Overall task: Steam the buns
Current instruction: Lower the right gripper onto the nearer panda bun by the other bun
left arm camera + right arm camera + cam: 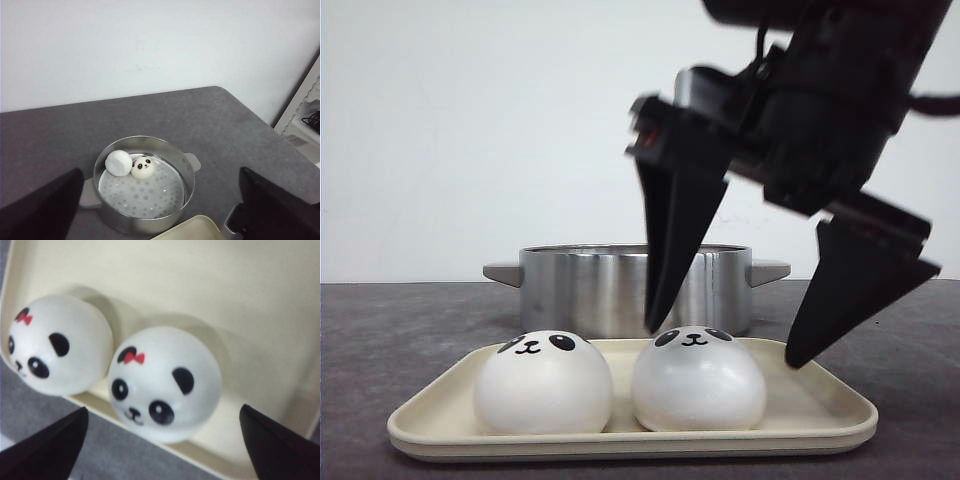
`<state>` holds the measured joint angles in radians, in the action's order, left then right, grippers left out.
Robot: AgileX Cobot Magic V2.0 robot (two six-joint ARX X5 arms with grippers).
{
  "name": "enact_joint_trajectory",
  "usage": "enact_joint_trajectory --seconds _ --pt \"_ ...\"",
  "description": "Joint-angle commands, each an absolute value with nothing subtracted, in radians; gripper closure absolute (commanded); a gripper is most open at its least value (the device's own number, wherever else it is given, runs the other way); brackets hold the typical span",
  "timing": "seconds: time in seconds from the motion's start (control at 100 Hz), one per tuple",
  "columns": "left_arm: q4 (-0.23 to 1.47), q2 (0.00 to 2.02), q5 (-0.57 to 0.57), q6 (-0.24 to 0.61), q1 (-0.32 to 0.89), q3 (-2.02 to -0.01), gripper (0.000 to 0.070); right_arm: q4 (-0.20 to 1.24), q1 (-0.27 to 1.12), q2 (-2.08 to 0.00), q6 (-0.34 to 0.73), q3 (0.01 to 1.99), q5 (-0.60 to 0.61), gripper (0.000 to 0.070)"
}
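The grey worktop (380, 330) is carrying everything. On it the steel pot (590, 285) is standing behind the cream tray (820, 410). Two buns (543, 383) are sitting side by side at the tray's front edge, faces toward the front camera, each with a red bow by one ear. Two more (143, 167) are lying touching inside the pot, one face up, one showing plain white. My right claw (720, 345) is hanging spread wide above the tray's right-hand bun, gripping nothing. My left claw (160, 210) is hovering spread high up, well short of the pot, empty.
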<state>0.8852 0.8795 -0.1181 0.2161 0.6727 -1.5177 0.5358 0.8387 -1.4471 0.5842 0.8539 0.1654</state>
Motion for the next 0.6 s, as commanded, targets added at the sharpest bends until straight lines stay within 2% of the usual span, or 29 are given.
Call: enact_joint_trajectory --seconds 0.0,0.06,0.25,0.32,0.37,0.59 --pt "0.876 0.890 -0.123 0.199 0.681 -1.536 0.0105 0.516 0.850 -1.479 0.603 0.874 0.175 0.0102" --pt "0.875 0.896 -0.123 0.199 0.681 -1.536 0.0105 0.511 0.850 -1.494 0.609 0.876 0.182 0.0147" --pt "0.875 0.909 -0.123 0.195 0.681 -1.536 0.0105 0.510 0.850 -1.510 0.610 0.876 0.146 0.0387" --pt "0.875 0.914 -0.123 0.195 0.681 -1.536 0.0105 0.510 0.850 -1.510 0.609 0.876 0.134 0.0549" --pt "0.875 0.916 -0.123 0.195 0.681 -1.536 0.0105 0.510 0.850 -1.510 0.604 0.876 0.130 0.0700" --pt "0.875 0.917 -0.123 0.183 0.681 -1.536 0.0105 0.493 0.850 -1.507 0.582 0.879 0.077 0.0699"
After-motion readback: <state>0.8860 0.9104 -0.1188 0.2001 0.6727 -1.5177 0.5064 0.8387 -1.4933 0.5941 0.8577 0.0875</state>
